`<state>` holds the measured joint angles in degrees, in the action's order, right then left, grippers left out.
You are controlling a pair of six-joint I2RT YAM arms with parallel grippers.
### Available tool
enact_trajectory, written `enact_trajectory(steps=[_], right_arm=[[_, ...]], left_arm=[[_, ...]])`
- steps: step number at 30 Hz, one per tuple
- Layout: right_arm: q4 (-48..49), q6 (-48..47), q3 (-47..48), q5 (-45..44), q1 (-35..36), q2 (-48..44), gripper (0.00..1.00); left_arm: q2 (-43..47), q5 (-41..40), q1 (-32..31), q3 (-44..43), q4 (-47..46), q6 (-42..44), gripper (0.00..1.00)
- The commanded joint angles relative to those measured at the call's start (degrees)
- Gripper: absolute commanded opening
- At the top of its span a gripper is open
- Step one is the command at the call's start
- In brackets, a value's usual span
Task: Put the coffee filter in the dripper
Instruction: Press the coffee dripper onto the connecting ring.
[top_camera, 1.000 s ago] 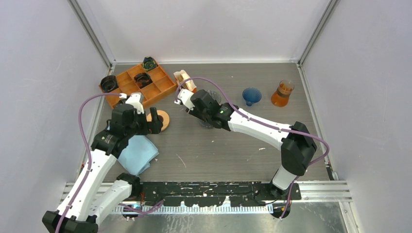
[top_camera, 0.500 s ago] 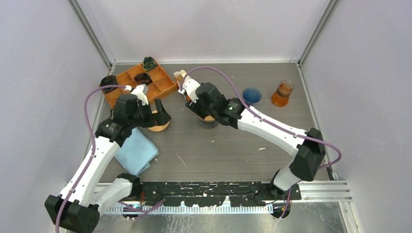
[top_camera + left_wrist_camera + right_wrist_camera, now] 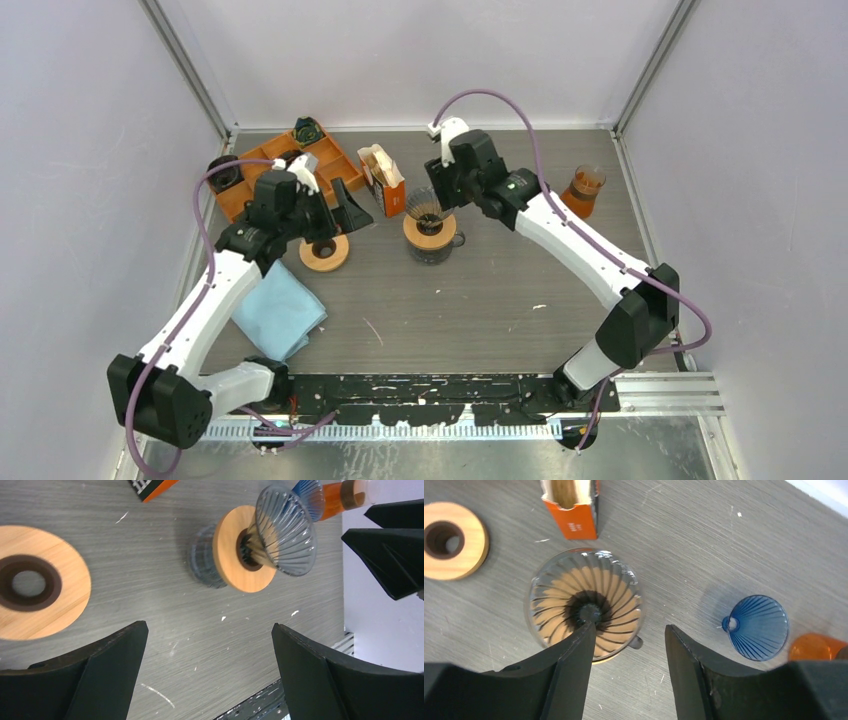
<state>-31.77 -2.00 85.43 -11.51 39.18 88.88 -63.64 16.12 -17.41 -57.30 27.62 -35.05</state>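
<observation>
The dripper [image 3: 428,209] is a clear ribbed glass cone on a wooden collar, standing on a glass mug; it also shows in the wrist views [image 3: 586,600] [image 3: 285,530]. It is empty. Brown coffee filters [image 3: 378,160] [image 3: 566,491] stand in an open orange box just behind and left of it. My right gripper [image 3: 443,190] [image 3: 629,630] hovers open just behind and right of the dripper, holding nothing. My left gripper [image 3: 345,205] [image 3: 209,626] is wide open and empty over bare table, left of the dripper and next to the box.
A wooden ring [image 3: 324,252] [image 3: 454,540] lies left of the dripper, and a blue cloth [image 3: 278,312] is nearer the left arm base. An orange tray [image 3: 262,180] sits back left. A blue dripper [image 3: 758,626] and an orange beaker [image 3: 583,190] stand to the right.
My right gripper pulled back and to the right off the dripper and its jaws widened; the dripper now stands uncovered. My left gripper moved back and right, past the wooden ring.
</observation>
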Motion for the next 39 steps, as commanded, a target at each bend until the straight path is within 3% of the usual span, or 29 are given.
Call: enact_trajectory(steps=[1, 15, 23, 34, 39], right_arm=[[0.31, 7.11, 2.90, 4.95, -4.49, 0.49, 0.58], [2.94, 12.86, 2.53, 13.45, -10.84, 5.60, 0.51], [3.94, 13.61, 1.61, 16.11, -11.14, 7.83, 0.45], [4.94, 14.34, -1.13, 18.43, -11.14, 7.45, 0.25], [5.73, 14.75, -2.62, 18.98, -11.15, 6.81, 0.20]], left_arm=[[-3.41, 2.54, -0.88, -4.07, -7.40, -3.68, 0.97], [-18.39, 4.42, -4.45, -12.07, -12.24, -6.17, 0.88], [-23.91, 5.80, -6.71, -14.96, -13.10, -6.20, 0.74], [-26.38, 6.20, -8.24, -15.13, -13.01, -5.66, 0.44], [-27.30, 6.21, -8.68, -15.38, -12.55, -5.17, 0.35]])
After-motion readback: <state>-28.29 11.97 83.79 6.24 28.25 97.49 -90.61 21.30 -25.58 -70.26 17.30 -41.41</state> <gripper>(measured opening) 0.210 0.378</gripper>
